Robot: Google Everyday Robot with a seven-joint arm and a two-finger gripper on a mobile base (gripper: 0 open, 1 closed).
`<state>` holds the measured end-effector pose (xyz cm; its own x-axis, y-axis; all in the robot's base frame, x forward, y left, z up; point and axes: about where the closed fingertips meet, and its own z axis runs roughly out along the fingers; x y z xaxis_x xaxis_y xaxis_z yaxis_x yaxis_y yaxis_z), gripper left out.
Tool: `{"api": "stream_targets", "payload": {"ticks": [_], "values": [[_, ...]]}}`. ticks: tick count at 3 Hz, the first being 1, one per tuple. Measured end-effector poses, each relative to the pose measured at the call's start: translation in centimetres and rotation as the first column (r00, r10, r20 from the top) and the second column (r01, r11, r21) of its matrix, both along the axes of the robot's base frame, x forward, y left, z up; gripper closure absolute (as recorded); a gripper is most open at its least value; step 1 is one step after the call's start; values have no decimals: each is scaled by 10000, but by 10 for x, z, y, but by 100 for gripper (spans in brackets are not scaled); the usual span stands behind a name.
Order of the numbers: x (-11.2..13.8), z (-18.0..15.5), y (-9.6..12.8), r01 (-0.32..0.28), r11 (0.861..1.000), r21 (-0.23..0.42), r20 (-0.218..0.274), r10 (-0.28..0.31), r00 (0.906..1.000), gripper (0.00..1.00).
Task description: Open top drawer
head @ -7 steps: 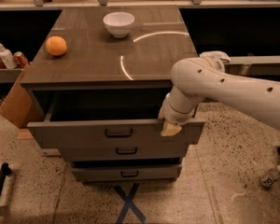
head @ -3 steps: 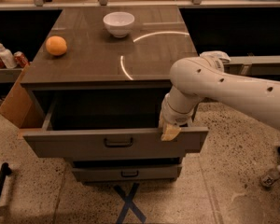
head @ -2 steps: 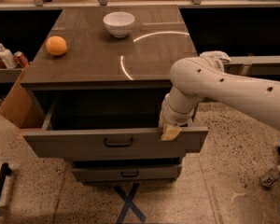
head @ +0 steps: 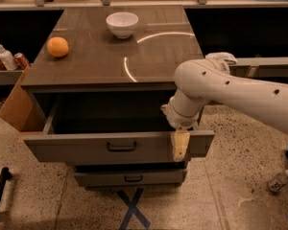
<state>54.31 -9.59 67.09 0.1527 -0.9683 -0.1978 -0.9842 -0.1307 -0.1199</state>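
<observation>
The top drawer (head: 86,150) of the grey-brown cabinet stands pulled well out, its dark inside showing. Its small dark handle (head: 121,146) sits at the centre of the long flat front. My gripper (head: 180,145) hangs from the white arm (head: 221,87) that reaches in from the right. It rests at the top edge of the drawer front, right of the handle, with a yellowish tip lying over the front face. A lower drawer (head: 129,178) below is slightly open.
On the cabinet top (head: 149,56) stand a white bowl (head: 122,24) and an orange (head: 57,46). A cardboard box (head: 14,107) leans at the cabinet's left side. Bottles and cans (head: 5,57) sit on a left shelf. A blue tape X (head: 133,207) marks the floor.
The top drawer has slid further out toward the camera since the earliest frame, with my gripper moving along with its front. Over the last second my gripper has opened wide.
</observation>
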Motion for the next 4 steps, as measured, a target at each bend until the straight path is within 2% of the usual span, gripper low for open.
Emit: {"api": "stream_targets", "payload": {"ticks": [1,2,4], "values": [[0,0,0,-3,10000,4,-3,3,10000,0],[-6,-5,4,-251,9990,375,-239,260,9994,0],[-33,-7,11,-685,9934,919,-694,750,9948,0]]}}
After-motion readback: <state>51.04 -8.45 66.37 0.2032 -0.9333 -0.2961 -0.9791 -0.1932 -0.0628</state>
